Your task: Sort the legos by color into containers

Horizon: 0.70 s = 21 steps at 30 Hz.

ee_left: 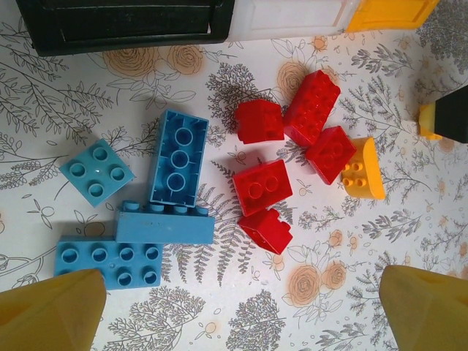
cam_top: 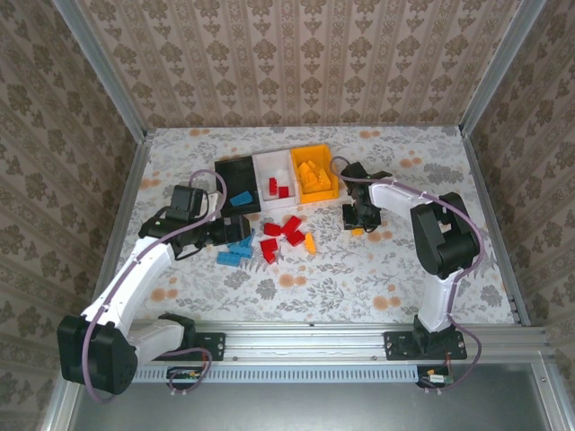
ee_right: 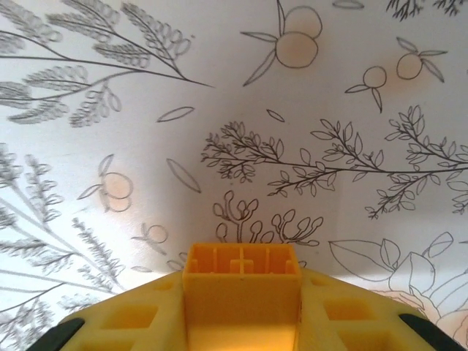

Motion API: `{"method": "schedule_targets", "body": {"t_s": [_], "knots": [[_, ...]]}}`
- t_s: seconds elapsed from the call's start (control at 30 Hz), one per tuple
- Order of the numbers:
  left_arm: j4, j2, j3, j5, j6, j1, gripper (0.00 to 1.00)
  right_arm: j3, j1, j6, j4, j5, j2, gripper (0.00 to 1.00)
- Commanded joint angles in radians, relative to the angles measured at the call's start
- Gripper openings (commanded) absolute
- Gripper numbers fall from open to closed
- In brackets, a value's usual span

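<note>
Right gripper (ee_right: 241, 325) pinches an orange brick (ee_right: 241, 278) between pressed-in fingers, low over the floral table (cam_top: 404, 287) just right of the orange bin (cam_top: 316, 150) — whether the brick is clear of the surface cannot be told. Left gripper (ee_left: 241, 307) hangs spread wide above the loose pile at mid-table, on the near side of the row of bins. The blue bricks (ee_left: 175, 157) lie to the left and the red bricks (ee_left: 262, 186) are crowded together, with a second orange piece (ee_left: 362, 172) at their right. The black bin (cam_top: 234, 175) holds a blue piece and the white bin (cam_top: 269, 163) red ones. The hold looks deep, along most of the brick's sides — a quick swing toward the bin is unlikely to twist it loose short of the rim. Wide fingers descending on the packed reds could shove neighbours aside.
</note>
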Motion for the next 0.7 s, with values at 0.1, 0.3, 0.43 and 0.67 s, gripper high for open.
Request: {"method": "schedule_targets", "body": {"t_s": [0.1, 0.3, 0.43, 0.67], "knots": [[0.006, -0.004, -0.004, 0.011, -0.013, -0.004, 0.98, 0.042, 0.005, 0.018, -0.028, -0.061, -0.159, 0.35], [0.022, 0.002, -0.004, 0.019, -0.025, -0.004, 0.99, 0.129, 0.016, 0.012, -0.009, -0.096, -0.269, 0.35], [0.027, -0.003, -0.007, 0.022, -0.034, -0.004, 0.99, 0.182, 0.055, -0.016, 0.061, -0.035, -0.297, 0.34], [0.013, -0.026, -0.024, 0.019, -0.033, -0.006, 1.00, 0.374, 0.102, -0.072, 0.101, 0.000, -0.118, 0.34]]}}
